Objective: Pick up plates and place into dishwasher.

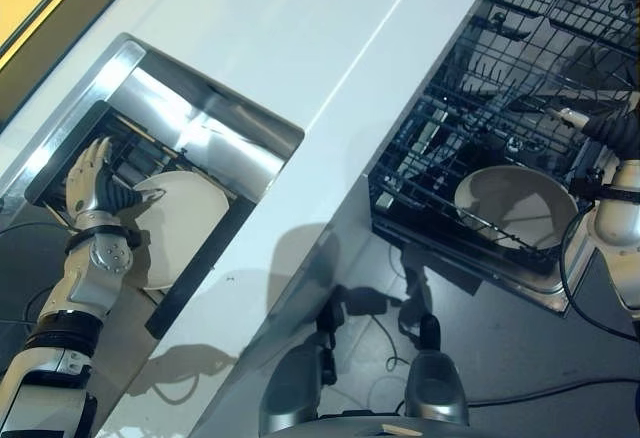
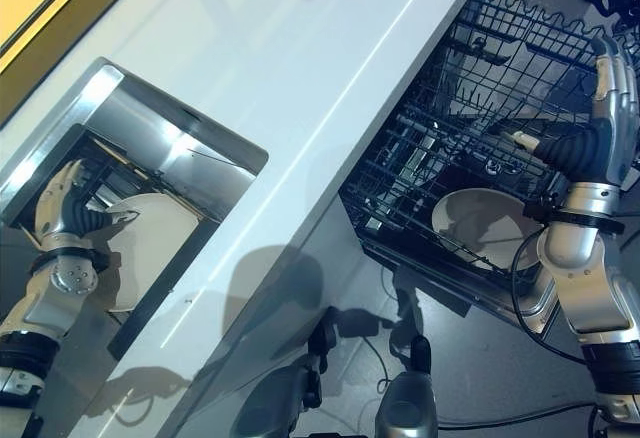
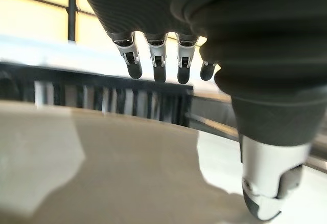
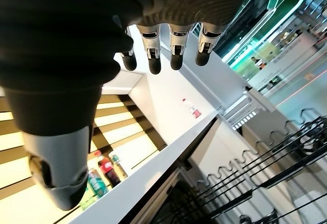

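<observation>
A white plate (image 1: pixel 190 218) lies tilted in the dark dish rack of the sink (image 1: pixel 135 58) at the left. My left hand (image 1: pixel 95 183) is just left of it, above the rack, open with straight fingers and its thumb reaching toward the plate's rim. In the left wrist view the plate (image 3: pixel 102 173) spreads close under the fingers (image 3: pixel 158 65). The pulled-out dishwasher rack (image 1: pixel 470 88) stands at the right with a white bowl (image 1: pixel 515 203) in its near part. My right hand (image 2: pixel 610 98) hovers open over the rack's right edge, holding nothing.
A long white countertop (image 1: pixel 330 58) runs diagonally between the sink and the dishwasher. The wire rack has rows of upright tines and free slots behind the bowl. Dark floor lies below the rack's front edge.
</observation>
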